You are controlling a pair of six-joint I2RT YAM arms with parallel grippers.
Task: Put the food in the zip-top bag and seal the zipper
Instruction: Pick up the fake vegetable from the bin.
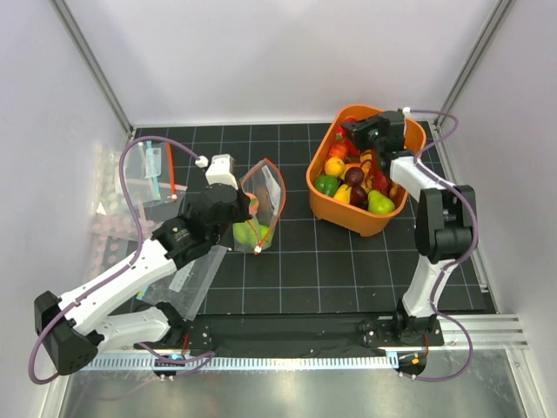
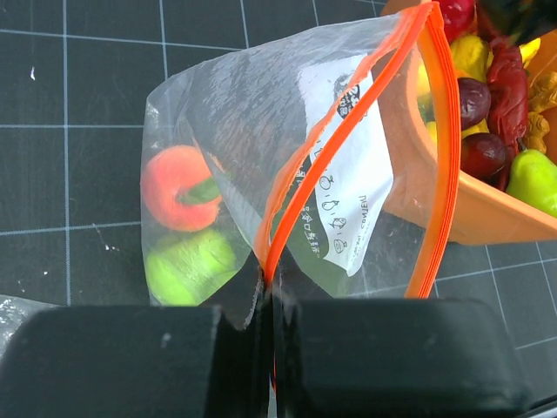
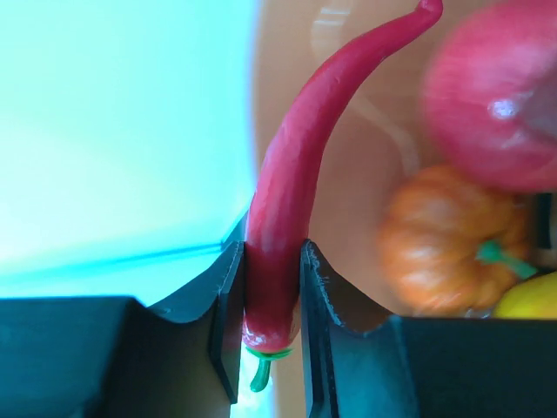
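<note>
Right wrist view showed the right hand (image 3: 271, 266) clamped on a red chili pepper (image 3: 296, 157); the left hand (image 2: 270, 309) pinched the zip-top bag (image 2: 218, 122) at its zipper (image 2: 448, 131)

My left gripper (image 2: 270, 306) is pinching the orange-red zipper (image 2: 333, 146) of the zip-top bag (image 2: 228, 122); a peach (image 2: 172, 187) and a green fruit (image 2: 187, 266) are lying inside.

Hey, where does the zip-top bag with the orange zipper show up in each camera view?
Top external: the zip-top bag stands mid-mat, held by the left gripper.
Left wrist: it fills the centre, mouth open.
Right wrist: not in it; the right gripper pinches a red chili.
Shared landmark: the orange bin.
</note>
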